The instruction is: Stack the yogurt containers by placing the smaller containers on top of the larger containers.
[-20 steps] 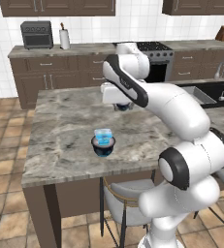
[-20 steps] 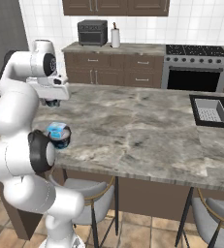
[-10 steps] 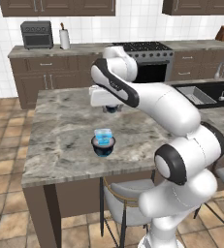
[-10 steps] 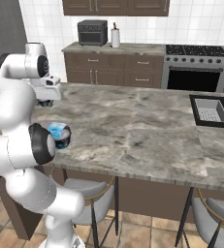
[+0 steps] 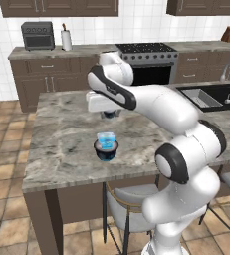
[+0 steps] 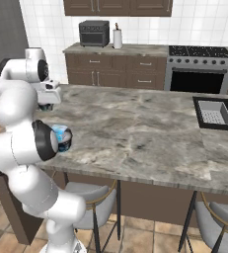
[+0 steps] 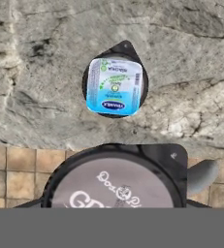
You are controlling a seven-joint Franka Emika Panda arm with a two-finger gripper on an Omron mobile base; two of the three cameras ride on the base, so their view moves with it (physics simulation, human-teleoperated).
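A translucent light-blue cup (image 5: pixel 106 139) sits on top of the wide dark navy cup (image 5: pixel 106 150) near the island's front edge; from the right they show as the light-blue cup (image 6: pixel 62 132) and the dark cup (image 6: pixel 65 145). Above the counter, a little in front of that stack, my gripper (image 5: pixel 109 112) is shut on the tiny dark cup (image 5: pixel 109 116). Looking down from the hand, the tiny cup's pale lettered top (image 7: pixel 116 186) hides my fingertips. Beyond it stands the light-blue cup (image 7: pixel 115 86) with the dark cup's rim (image 7: pixel 125 48) around it.
The marble island counter (image 5: pixel 61 134) ends just past the stack, with tiled floor (image 7: pixel 16 174) beyond its edge. A sink (image 5: pixel 201 97) is set in at the far right. Stools (image 6: pixel 93 197) stand below the front edge. A stove (image 5: pixel 146 64) lines the back wall.
The arm has swung round and the hand has shifted a little left and down toward the stack, still holding the tiny cup. The stacked cups have not moved.
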